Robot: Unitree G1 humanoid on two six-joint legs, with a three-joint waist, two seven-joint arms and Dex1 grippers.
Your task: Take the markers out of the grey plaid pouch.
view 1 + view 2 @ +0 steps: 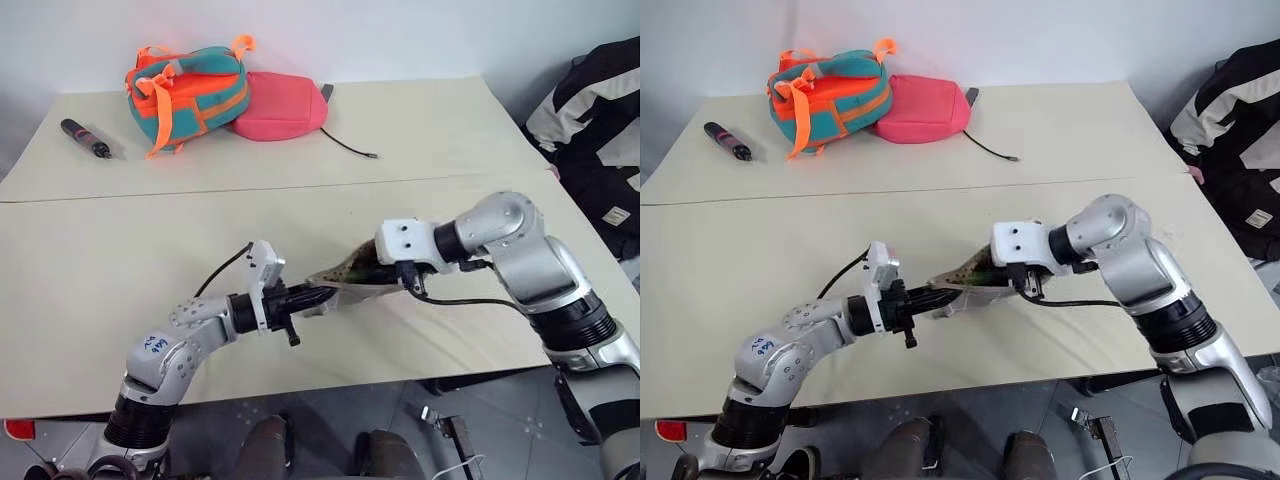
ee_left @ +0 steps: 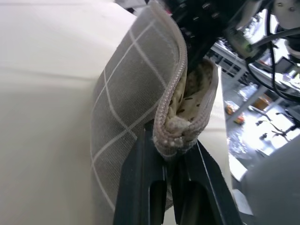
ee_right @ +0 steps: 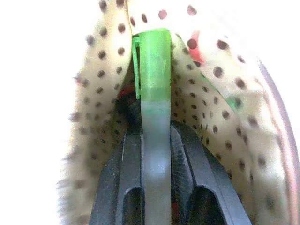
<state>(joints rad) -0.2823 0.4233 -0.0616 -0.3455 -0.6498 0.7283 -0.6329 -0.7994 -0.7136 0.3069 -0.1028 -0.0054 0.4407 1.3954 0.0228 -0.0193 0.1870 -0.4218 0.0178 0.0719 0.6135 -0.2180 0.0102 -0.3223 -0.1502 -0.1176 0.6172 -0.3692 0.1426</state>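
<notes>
The grey plaid pouch hangs just above the table's front part, held between both arms. My left gripper is shut on the zipper end of the grey plaid pouch, whose mouth gapes and shows the tan dotted lining. My right gripper reaches into that mouth from the right and is shut on a light green marker, which stands up between the black fingers. A bit of red shows deeper in the lining; I cannot tell what it is.
At the table's back left lie a teal-and-orange bag, a pink pouch with a thin black cord, and a dark pen-like tool. A black-and-white jacket sits off the table's right edge.
</notes>
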